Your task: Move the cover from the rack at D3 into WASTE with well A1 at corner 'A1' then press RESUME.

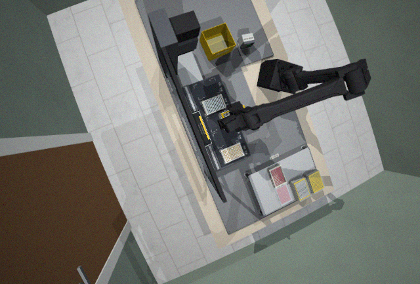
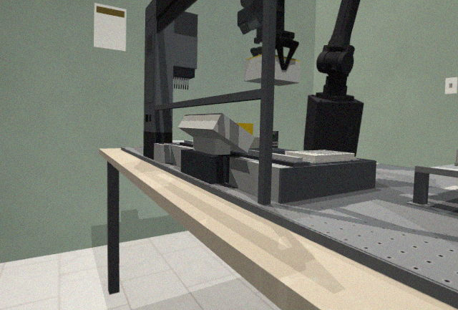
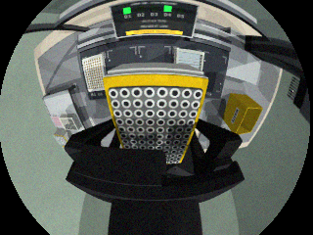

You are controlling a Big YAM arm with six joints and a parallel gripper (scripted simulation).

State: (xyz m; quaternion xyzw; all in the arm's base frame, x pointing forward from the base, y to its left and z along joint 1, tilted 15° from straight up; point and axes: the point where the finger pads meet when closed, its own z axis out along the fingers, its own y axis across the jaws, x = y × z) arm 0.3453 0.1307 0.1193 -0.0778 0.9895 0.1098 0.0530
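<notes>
My gripper [image 2: 276, 51] is shut on the 200 uL tip rack [image 2: 273, 70], a grey box with a yellow top frame, and holds it high above the deck, clear of the locators. In the wrist view the rack [image 3: 156, 120] fills the middle, its rows of round holes showing between my fingers [image 3: 156, 157]. I cannot tell whether a clear cover lies on it. From above, my gripper [image 1: 226, 121] hangs over the middle of the deck row, and only a bit of the yellow frame [image 1: 224, 115] shows. The yellow waste bin [image 1: 217, 41] stands at the far end of the table and also shows in the wrist view [image 3: 243, 114].
A grey reservoir [image 1: 213, 103] sits on one side of my gripper and a cream well plate [image 1: 232, 152] on the other. The RESUME box [image 1: 247, 38] stands beside the bin. The shelf unit [image 1: 285, 182] holds red and yellow labware. The gantry frame [image 2: 267, 84] and pipetting head [image 2: 182, 51] stand close by.
</notes>
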